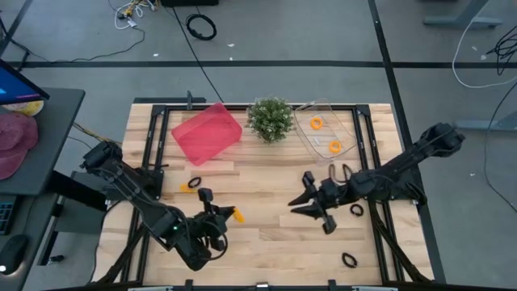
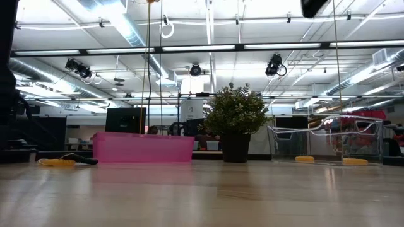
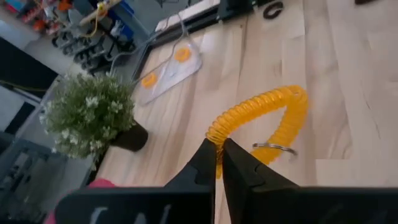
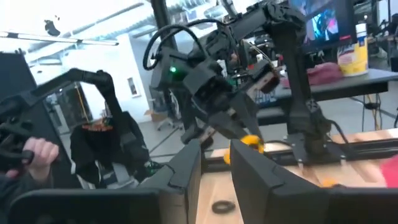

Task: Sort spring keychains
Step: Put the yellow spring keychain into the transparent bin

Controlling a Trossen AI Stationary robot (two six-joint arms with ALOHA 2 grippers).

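My left gripper (image 1: 226, 216) is over the near middle of the table, shut on an orange-yellow spring keychain (image 3: 277, 115). My right gripper (image 1: 305, 196) hovers open to its right, pointing at the left arm and touching nothing. A black keychain (image 4: 222, 205) lies on the wood ahead of its fingers. Another orange keychain (image 1: 190, 185) lies on the table left of centre. Two black ones (image 1: 356, 210) (image 1: 349, 260) lie near the right edge. Two orange ones (image 1: 316, 123) (image 1: 334, 146) lie in the clear container (image 1: 343, 121). My left gripper pinches the orange-yellow keychain's coil at one end of its arc (image 3: 216, 135) between the two fingertips. The rest of the coil curves away beyond the fingers, with a metal ring (image 3: 274, 148) hanging from it. In the right wrist view the keychain (image 4: 252, 143) shows clear of the table.
A pink bin (image 1: 206, 132) and a potted plant (image 1: 270, 119) stand along the far edge, left of the clear container. Bare wood lies between the two grippers and along the near edge. A person's hand (image 4: 31, 152) shows in the room beyond the table.
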